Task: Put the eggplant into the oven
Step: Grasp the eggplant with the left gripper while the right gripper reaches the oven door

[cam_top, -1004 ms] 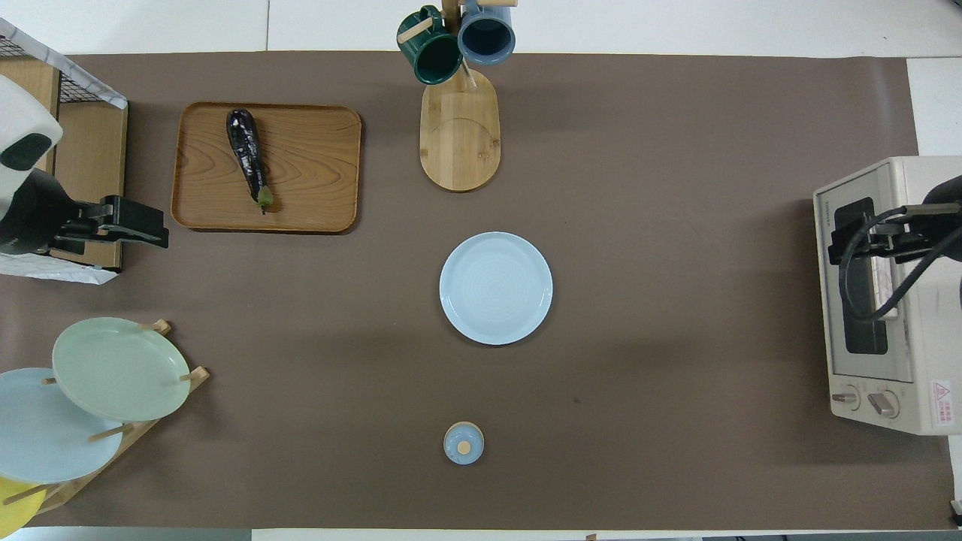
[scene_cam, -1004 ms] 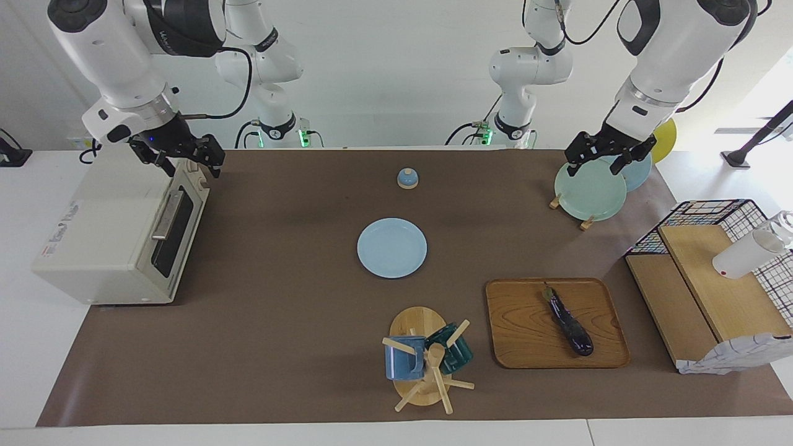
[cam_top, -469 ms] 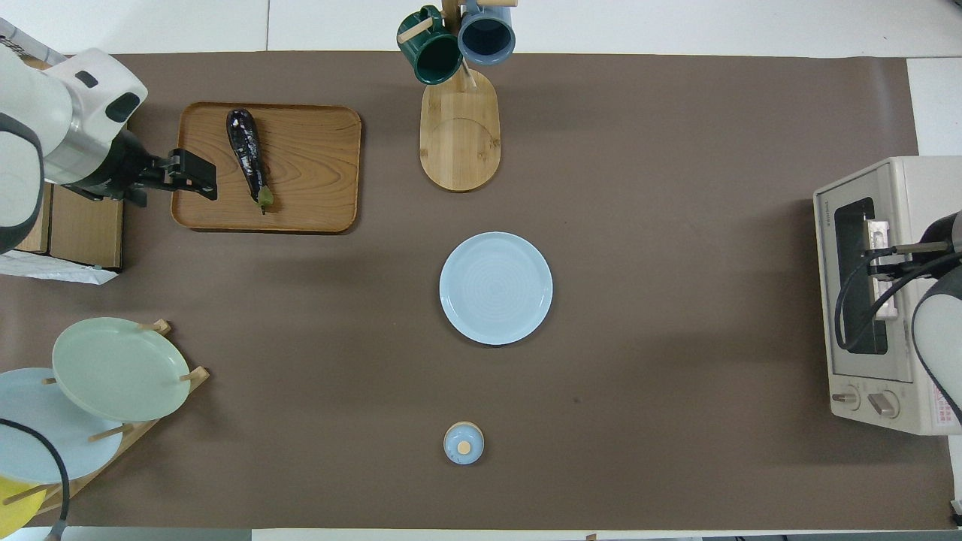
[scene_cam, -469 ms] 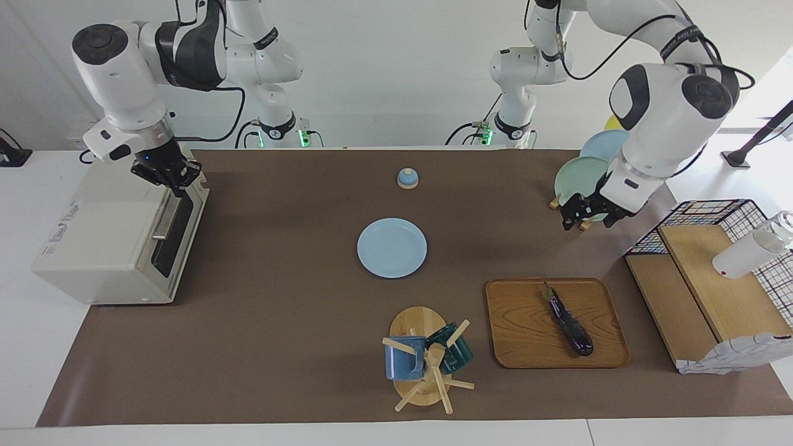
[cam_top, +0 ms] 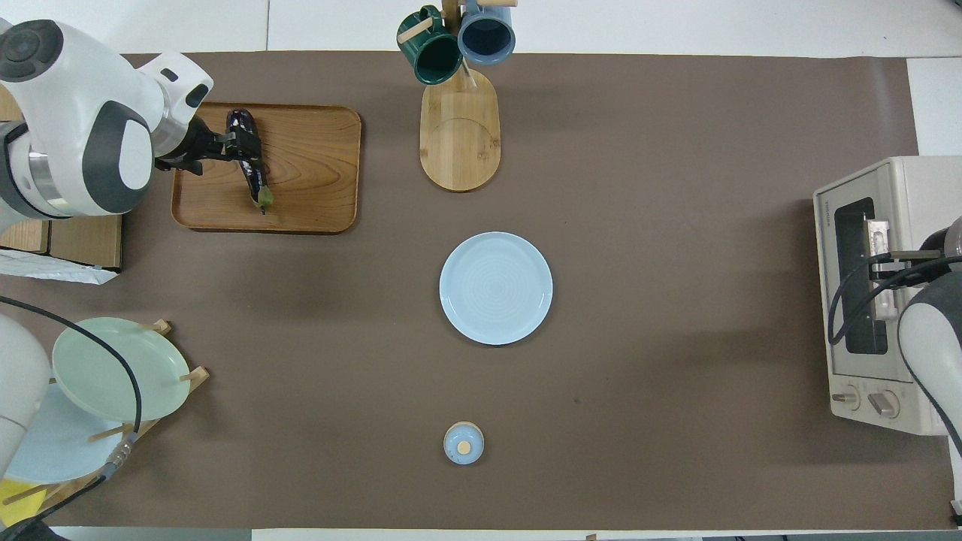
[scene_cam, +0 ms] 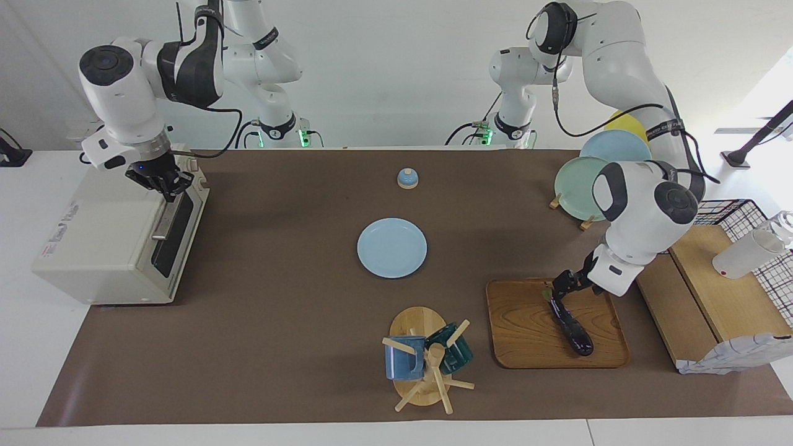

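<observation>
The left gripper [scene_cam: 565,286] had descended onto the slim, glossy dark purple eggplant [scene_cam: 571,325], grip unclear; the right gripper [scene_cam: 166,183], likewise unreadable, reached the cream-white boxy oven [scene_cam: 118,229], door closed.

Wooden tray [scene_cam: 526,334], blue plate [scene_cam: 391,248], mug tree [scene_cam: 424,365].

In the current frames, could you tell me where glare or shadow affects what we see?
Facing view: bright daylight washes out the corner past the wire basket; soft arm shadows cross the brown mat. Overhead view: even light, and the eggplant shows glossy highlights.
</observation>
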Action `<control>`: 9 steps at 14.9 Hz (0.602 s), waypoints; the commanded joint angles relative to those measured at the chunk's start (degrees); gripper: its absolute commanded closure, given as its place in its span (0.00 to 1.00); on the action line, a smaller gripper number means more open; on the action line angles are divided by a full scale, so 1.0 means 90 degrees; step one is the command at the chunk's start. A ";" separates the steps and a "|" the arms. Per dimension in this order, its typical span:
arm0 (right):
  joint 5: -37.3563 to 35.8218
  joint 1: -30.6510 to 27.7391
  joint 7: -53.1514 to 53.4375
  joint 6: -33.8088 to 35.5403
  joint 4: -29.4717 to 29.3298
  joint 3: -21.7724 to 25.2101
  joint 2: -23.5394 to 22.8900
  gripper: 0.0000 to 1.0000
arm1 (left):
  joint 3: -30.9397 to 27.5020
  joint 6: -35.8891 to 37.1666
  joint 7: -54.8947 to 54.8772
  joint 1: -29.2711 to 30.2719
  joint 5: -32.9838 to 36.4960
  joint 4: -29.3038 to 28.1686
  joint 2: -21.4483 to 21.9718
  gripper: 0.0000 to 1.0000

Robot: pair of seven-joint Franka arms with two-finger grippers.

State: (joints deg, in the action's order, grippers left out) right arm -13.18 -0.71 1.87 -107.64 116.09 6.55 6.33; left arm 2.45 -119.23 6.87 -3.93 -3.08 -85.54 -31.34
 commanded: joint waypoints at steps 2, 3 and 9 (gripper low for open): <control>-0.0167 -0.0204 0.0056 -0.0296 0.0187 -0.0044 0.0019 1.00 | -0.0018 -0.1008 0.0135 0.0016 -0.0244 0.0111 -0.0375 0.01; -0.0167 -0.0214 0.0047 -0.0306 0.0216 -0.0044 0.0019 1.00 | -0.0018 -0.1135 0.0135 0.0016 -0.0225 -0.0016 -0.0385 0.01; -0.0157 -0.0331 -0.0041 -0.0452 0.0363 -0.0044 0.0019 1.00 | -0.0086 -0.1625 0.0135 -0.0091 -0.0195 -0.0486 -0.0346 0.12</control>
State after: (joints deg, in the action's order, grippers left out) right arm -13.32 -2.82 1.84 -110.41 118.26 6.56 6.03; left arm 2.41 -132.15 7.59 -4.02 -4.46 -88.20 -35.21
